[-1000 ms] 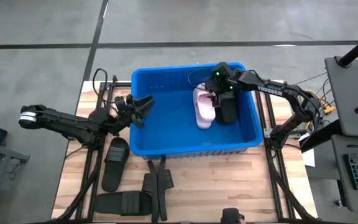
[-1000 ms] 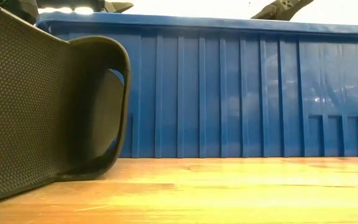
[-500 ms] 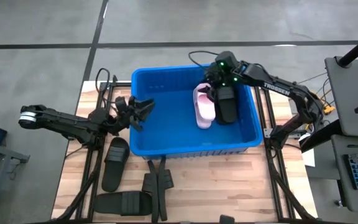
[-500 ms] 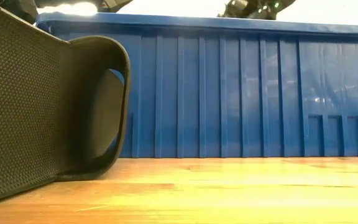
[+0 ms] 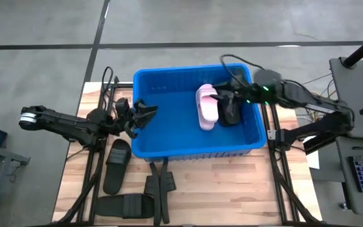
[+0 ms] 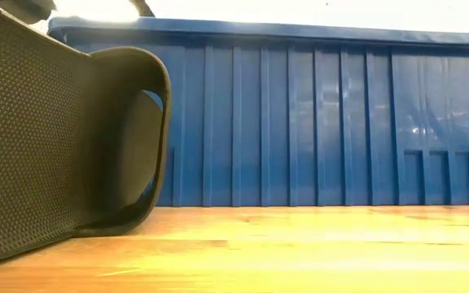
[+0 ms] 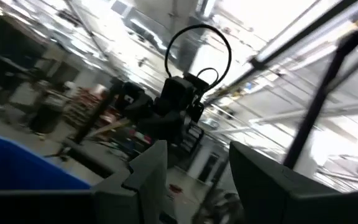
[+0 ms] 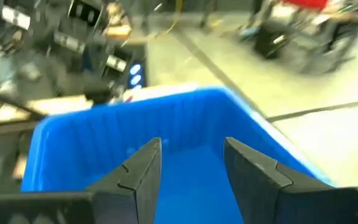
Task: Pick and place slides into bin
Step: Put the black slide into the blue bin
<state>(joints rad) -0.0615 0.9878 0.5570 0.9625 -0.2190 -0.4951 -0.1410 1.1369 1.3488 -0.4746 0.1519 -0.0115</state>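
Black slide next, lower left of the high view
Light, flexible black slide (image 5: 116, 165): grip its strap; both grippers, left gripper (image 5: 145, 112) and right gripper (image 5: 227, 101), stand spread and empty.

1. The right gripper (image 5: 232, 101) no longer sits over the far wall of the bin (image 5: 188, 151), above the two slides inside; it now hangs higher and nearer the bin's right wall, beside the black slide (image 5: 230, 113).
2. The right arm's forearm, earlier stretched diagonally across the bin's far right corner, now lies almost level along the right rim.
3. The right gripper's fingers (image 8: 142, 171) stand apart with nothing between them, narrower than before.
4. In the low view, the dark arm part above the bin's rim is gone from sight.
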